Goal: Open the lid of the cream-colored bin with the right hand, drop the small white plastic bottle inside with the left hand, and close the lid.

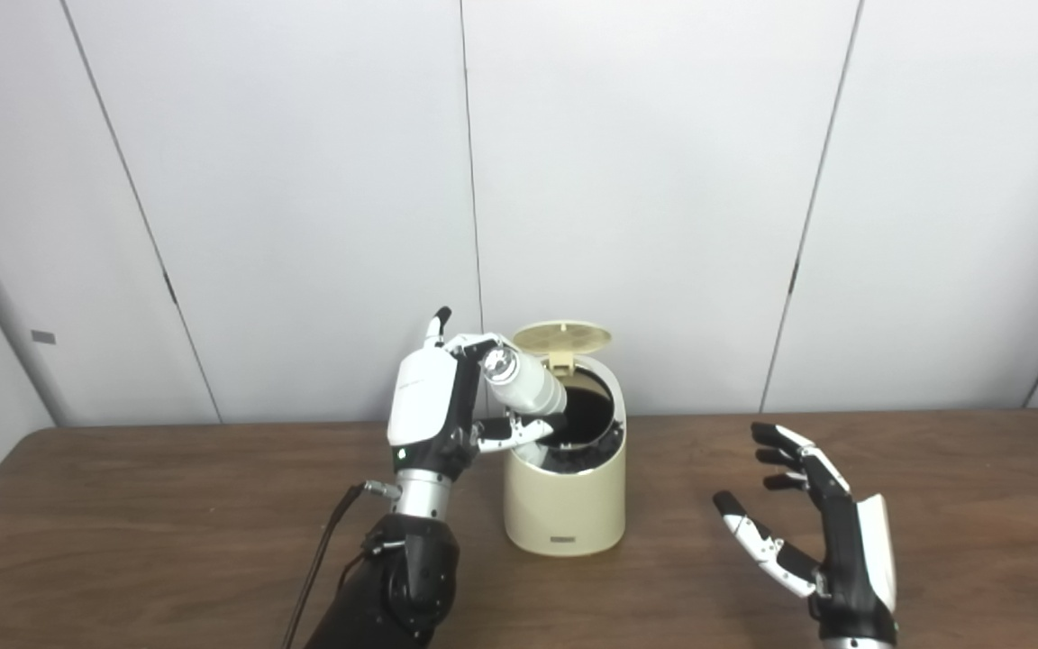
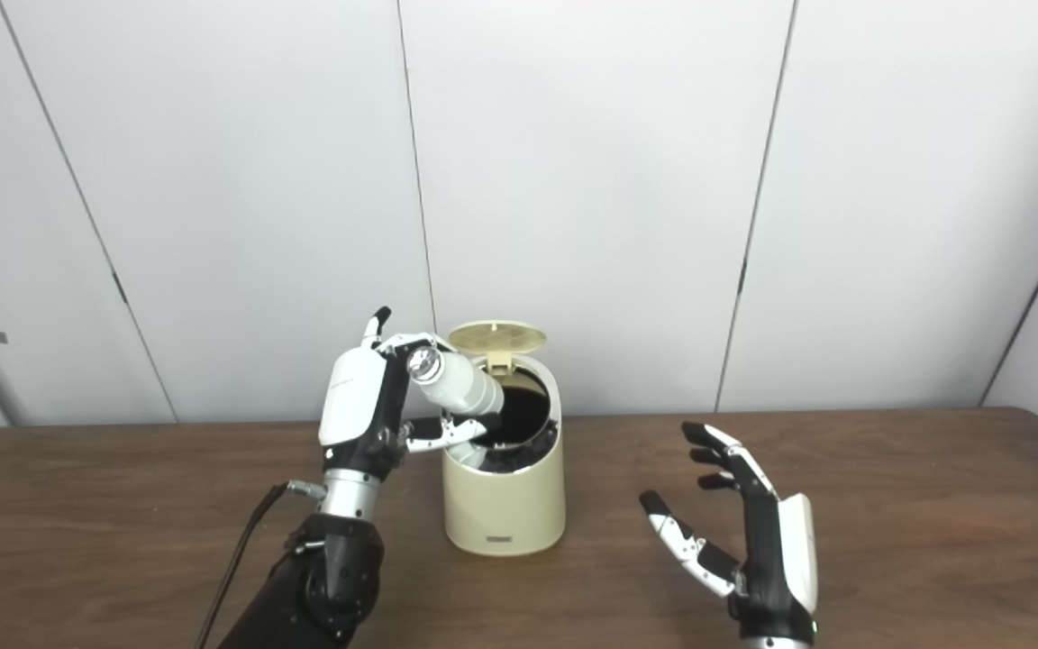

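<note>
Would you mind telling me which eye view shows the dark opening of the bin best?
The left eye view: more of the dark opening shows beyond the tilted bottle in the left hand. The right eye view shows the same opening, with the bottle hiding somewhat more.

Left hand (image 1: 433, 410) raised, fingers curled; right hand (image 1: 821, 532) low, fingers spread

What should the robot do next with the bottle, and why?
Probably let go. The left hand holds the bottle tilted, its lower end already over the bin's dark opening, and the lid stands up. Opening the fingers should drop it in. The right hand waits open to the bin's right.
</note>
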Motion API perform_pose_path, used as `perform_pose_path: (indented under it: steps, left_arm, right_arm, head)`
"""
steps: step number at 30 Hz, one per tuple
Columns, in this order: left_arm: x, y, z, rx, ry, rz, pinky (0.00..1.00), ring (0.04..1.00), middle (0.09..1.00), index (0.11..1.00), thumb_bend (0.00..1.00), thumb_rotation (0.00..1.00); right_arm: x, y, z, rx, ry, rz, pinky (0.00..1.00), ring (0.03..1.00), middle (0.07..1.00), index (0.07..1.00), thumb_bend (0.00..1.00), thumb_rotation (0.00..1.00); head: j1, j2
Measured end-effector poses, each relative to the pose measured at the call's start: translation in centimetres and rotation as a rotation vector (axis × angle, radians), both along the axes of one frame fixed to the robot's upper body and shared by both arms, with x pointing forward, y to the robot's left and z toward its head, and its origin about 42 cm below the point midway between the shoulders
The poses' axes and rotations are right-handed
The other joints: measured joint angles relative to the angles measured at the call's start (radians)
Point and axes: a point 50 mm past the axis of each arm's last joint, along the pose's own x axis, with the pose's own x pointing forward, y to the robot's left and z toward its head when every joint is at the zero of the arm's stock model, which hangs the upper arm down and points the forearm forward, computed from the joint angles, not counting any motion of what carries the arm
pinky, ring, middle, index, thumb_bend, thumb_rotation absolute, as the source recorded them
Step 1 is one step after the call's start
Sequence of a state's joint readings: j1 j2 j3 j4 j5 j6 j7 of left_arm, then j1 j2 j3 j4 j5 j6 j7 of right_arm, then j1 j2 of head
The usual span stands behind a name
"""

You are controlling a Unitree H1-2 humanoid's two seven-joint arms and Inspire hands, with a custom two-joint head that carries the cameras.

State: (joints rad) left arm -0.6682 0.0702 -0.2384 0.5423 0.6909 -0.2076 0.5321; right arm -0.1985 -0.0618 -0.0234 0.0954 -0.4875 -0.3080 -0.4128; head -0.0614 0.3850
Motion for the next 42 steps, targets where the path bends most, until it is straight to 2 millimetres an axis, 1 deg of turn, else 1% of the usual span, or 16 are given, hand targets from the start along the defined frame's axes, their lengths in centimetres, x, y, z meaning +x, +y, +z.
perform_pose_path:
  steps: [3,4,5,6,7,8,10,16,21,25,28,32,37,40,41,42]
  left_arm:
    - [-0.04,-0.01,0.2,-0.005,0.007,-0.002,1.0,0.694,0.475,0.5,0.52,0.0]
    - [-0.04,0.0,0.23,-0.007,0.013,-0.004,1.0,0.689,0.473,0.49,0.52,0.05]
    - [-0.03,0.01,0.25,-0.008,0.018,-0.004,1.0,0.684,0.472,0.488,0.62,0.12]
    - [-0.02,0.01,0.28,-0.008,0.02,-0.003,1.0,0.679,0.473,0.487,0.8,0.22]
    - [-0.01,0.03,0.3,-0.008,0.024,0.001,1.0,0.677,0.476,0.486,0.9,0.29]
    - [0.01,0.05,0.31,-0.009,0.027,0.004,1.0,0.675,0.479,0.484,0.96,0.33]
    - [0.02,0.06,0.35,-0.01,0.031,0.004,1.0,0.673,0.481,0.482,0.99,0.37]
    - [0.06,0.11,0.44,-0.012,0.045,0.008,1.0,0.682,0.49,0.477,1.0,0.44]
    - [0.06,0.05,0.78,-0.005,0.059,0.013,1.0,0.679,0.506,0.476,1.0,0.44]
    - [0.07,0.05,0.84,-0.003,0.063,0.017,1.0,0.685,0.51,0.474,1.0,0.44]
    - [0.08,0.05,0.85,-0.003,0.066,0.02,1.0,0.685,0.512,0.474,1.0,0.43]
    - [0.08,0.05,0.85,-0.002,0.068,0.021,1.0,0.682,0.499,0.472,1.0,0.42]
    - [0.08,0.03,0.87,-0.003,0.069,0.022,1.0,0.683,0.486,0.472,1.0,0.41]
    - [0.08,0.0,0.87,-0.005,0.071,0.024,1.0,0.682,0.487,0.468,1.0,0.38]
    - [0.07,0.0,0.88,-0.006,0.07,0.022,1.0,0.678,0.481,0.466,1.0,0.33]
    - [0.05,-0.02,0.92,-0.008,0.065,0.017,1.0,0.677,0.475,0.473,0.77,0.2]
  right_arm:
    - [0.0,0.0,0.0,-0.001,0.0,0.0,0.6,0.722,0.754,0.743,0.32,0.3]
    - [0.0,0.0,0.0,-0.001,0.0,0.0,0.6,0.719,0.754,0.743,0.31,0.31]
    - [0.0,0.0,0.0,-0.001,0.0,0.0,0.59,0.715,0.754,0.742,0.31,0.3]
    - [0.0,0.01,0.0,-0.001,0.0,0.0,0.59,0.713,0.754,0.742,0.31,0.31]
    - [0.0,0.01,-0.01,-0.001,0.0,0.0,0.59,0.715,0.755,0.742,0.31,0.31]
    - [0.0,0.01,0.0,-0.002,0.0,0.0,0.6,0.72,0.756,0.742,0.32,0.32]
    - [0.0,0.01,0.0,-0.001,0.0,0.0,0.6,0.724,0.757,0.743,0.32,0.32]
    - [0.0,0.02,0.01,-0.001,0.0,0.0,0.61,0.723,0.757,0.739,0.32,0.31]
    - [-0.01,0.08,0.0,0.001,0.0,0.001,0.59,0.714,0.754,0.742,0.32,0.27]
    - [0.0,0.08,0.0,0.002,0.0,0.001,0.59,0.719,0.755,0.741,0.32,0.29]
    - [-0.01,0.08,0.0,0.003,0.0,0.001,0.53,0.67,0.742,0.745,0.31,0.28]
    - [-0.01,0.1,0.01,0.003,-0.001,0.001,0.58,0.71,0.752,0.741,0.31,0.28]
    - [-0.01,0.11,0.01,0.004,-0.001,0.001,0.57,0.704,0.749,0.743,0.31,0.28]
    - [-0.01,0.11,0.01,0.003,-0.001,0.001,0.57,0.706,0.75,0.747,0.31,0.29]
    - [-0.01,0.11,0.01,0.003,-0.001,0.001,0.58,0.71,0.75,0.745,0.31,0.29]
    - [-0.01,0.12,0.01,0.003,-0.001,0.001,0.58,0.712,0.749,0.744,0.31,0.29]
  head:
    - [-0.002,0.002]
    - [0.0,0.003]
    - [0.0,0.003]
    - [0.0,0.003]
    - [0.0,0.003]
    - [0.0,0.003]
    - [0.0,0.003]
    - [-0.002,0.005]
    - [-0.002,0.005]
    - [-0.003,0.005]
    - [-0.003,0.005]
    - [-0.005,0.005]
    - [-0.003,0.006]
    - [-0.005,0.006]
    - [-0.008,0.006]
    - [-0.008,0.006]
